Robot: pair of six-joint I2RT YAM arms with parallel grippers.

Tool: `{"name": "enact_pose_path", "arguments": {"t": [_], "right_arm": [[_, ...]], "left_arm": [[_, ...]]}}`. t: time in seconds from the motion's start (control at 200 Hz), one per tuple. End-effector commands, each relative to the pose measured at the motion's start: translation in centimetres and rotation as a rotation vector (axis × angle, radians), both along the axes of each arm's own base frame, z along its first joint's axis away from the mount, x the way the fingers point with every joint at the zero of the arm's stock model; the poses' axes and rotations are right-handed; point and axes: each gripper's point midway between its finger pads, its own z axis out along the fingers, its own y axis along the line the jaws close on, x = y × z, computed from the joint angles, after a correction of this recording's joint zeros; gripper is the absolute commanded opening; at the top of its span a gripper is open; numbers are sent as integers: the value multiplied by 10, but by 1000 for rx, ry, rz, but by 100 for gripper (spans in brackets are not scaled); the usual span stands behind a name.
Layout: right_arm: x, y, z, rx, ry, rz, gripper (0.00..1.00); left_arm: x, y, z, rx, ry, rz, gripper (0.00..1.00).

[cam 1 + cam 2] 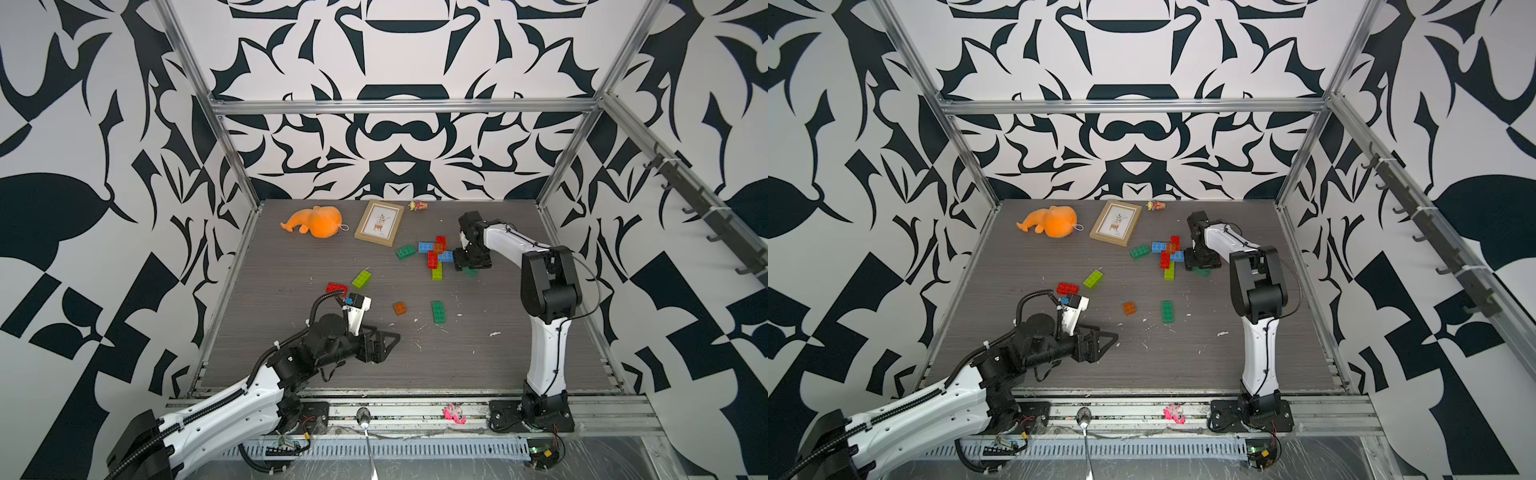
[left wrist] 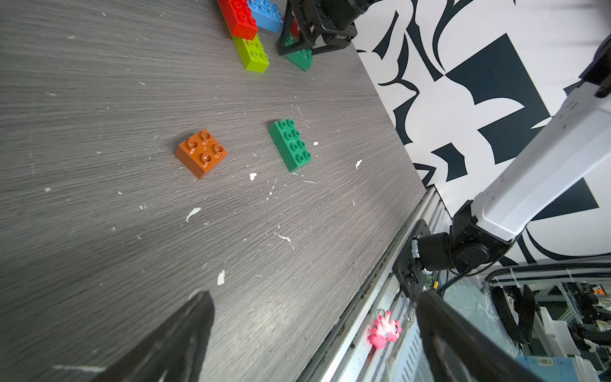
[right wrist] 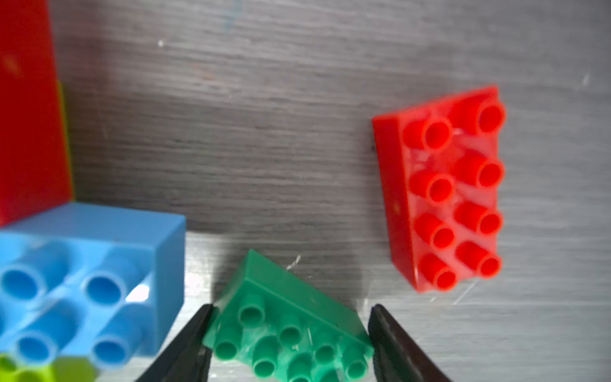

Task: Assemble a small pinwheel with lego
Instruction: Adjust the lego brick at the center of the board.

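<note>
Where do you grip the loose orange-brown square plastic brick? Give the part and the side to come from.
Grip the orange-brown square plastic brick by two opposite side walls, coming straight down from above. It lies flat on the grey table, studs up, nothing touching it, so either wall pair is free; the studded top offers no flat hold.

Clear tabletop [image 2: 99, 99] between left gripper [image 2: 312, 297] and lego [image 2: 201, 153]

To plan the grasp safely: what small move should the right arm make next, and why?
Probably close the jaws of the right gripper on the dark green brick: it lies skewed between them, and a firm grip is not evident.
</note>
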Motion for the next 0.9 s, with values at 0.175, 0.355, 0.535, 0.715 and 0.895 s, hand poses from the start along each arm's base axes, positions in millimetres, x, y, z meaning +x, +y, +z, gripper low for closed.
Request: {"name": "enact_pose_path", "arguments": {"t": [0.175,0.355,0.535,0.715,0.895], "right_arm": [[-31,11,16,103,14,-31,50],[-38,11,23,110,15,-29,68],[-43,12,30,124,5,-15,77],[-50,6,25,77,15,-11,96],[-52,10,27,105,-26,-6,98]], "left_arm": [[4,-2,7,-6,-17,8,100],[3,0,9,-7,-18,9,100],[2,4,11,-2,-26,21,100],[1,8,14,1,-36,29,100],[1,12,15,2,-44,37,100]]}}
